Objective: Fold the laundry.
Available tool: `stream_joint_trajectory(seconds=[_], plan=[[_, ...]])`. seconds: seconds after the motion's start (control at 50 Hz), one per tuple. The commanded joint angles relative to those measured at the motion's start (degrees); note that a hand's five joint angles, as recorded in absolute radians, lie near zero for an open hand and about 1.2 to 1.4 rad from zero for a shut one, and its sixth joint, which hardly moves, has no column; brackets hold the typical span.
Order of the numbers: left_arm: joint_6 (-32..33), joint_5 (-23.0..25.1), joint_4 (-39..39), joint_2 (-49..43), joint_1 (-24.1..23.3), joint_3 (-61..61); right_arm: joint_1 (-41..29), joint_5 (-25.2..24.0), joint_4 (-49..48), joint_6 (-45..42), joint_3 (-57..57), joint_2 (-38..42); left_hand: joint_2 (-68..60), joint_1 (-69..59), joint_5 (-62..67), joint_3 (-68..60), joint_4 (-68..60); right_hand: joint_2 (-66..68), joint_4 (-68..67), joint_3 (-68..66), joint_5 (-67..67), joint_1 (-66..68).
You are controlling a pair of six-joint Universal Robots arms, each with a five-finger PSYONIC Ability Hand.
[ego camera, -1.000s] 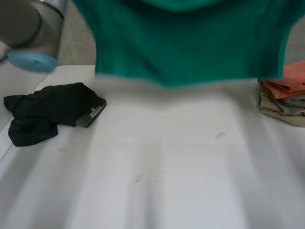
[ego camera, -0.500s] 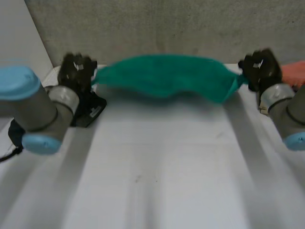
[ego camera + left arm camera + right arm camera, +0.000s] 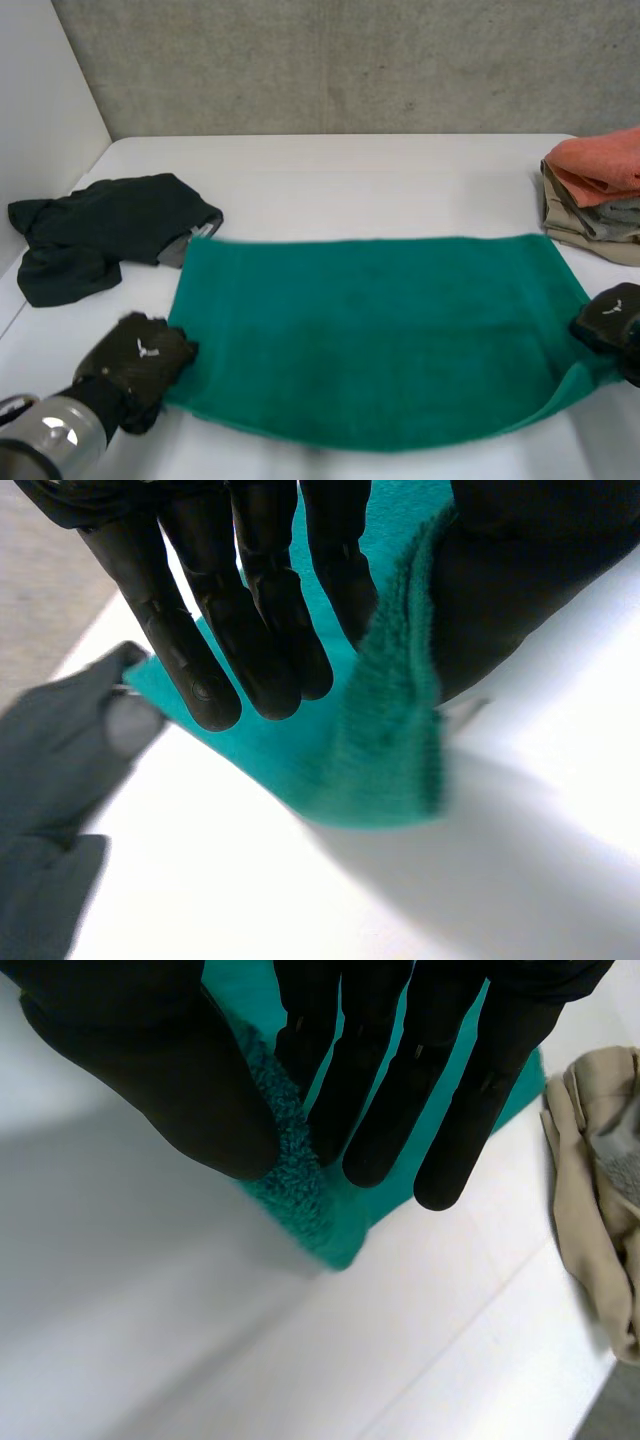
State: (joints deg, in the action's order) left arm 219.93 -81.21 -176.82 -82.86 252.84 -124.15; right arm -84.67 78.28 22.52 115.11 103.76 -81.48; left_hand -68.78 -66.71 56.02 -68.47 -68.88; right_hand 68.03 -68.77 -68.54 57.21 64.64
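Left hand clamped on towel at its near left corner; edge pinched between straight fingers and thumb; right hand did the same at the near right corner, fingers and thumb squeezing the terry edge; towel lay spread wide across the middle of the table; far edge flat, near corners lifted a little at the hands; black garment crumpled at far left, touching or just beside towel's far left corner, couldn't tell which; folded stack, orange piece on top, sat far right, apart from towel.
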Motion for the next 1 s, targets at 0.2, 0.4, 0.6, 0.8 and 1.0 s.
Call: stream_joint_trajectory(seconds=[0.2,0.4,0.6,0.8,1.0], plan=[[0.41,2.55,-10.91,-24.77,-2.61,23.74,-5.68,2.31,-22.68,10.31,-6.89,12.92,-11.22,-13.29,13.98,-11.53,-11.12,11.97,-11.23,-11.46,12.79,15.36],[0.85,-7.82,-11.00,-42.28,-6.74,42.66,-8.58,5.22,-39.03,11.01,-12.96,20.75,-11.22,-13.29,13.98,-11.53,-11.12,11.97,-11.23,-11.46,12.79,15.36],[0.50,-10.64,-11.44,-48.00,-7.88,50.58,-10.43,6.18,-42.99,12.42,-21.05,29.97,-11.22,-13.29,13.98,-11.53,-11.12,11.97,-11.23,-11.46,12.79,15.36],[0.85,-14.41,-11.44,-51.08,-8.77,55.42,-11.66,14.08,-42.73,12.42,-26.32,34.29,-11.22,-13.29,13.98,-11.53,-11.12,-7.78,8.51,8.29,-6.95,-4.38],[0.33,-20.83,-11.00,-50.03,-12.72,54.28,-12.10,15.24,-41.42,15.14,-24.31,30.34,53.35,51.28,-50.59,53.04,53.45,-46.68,47.41,47.19,-45.85,-43.28]])
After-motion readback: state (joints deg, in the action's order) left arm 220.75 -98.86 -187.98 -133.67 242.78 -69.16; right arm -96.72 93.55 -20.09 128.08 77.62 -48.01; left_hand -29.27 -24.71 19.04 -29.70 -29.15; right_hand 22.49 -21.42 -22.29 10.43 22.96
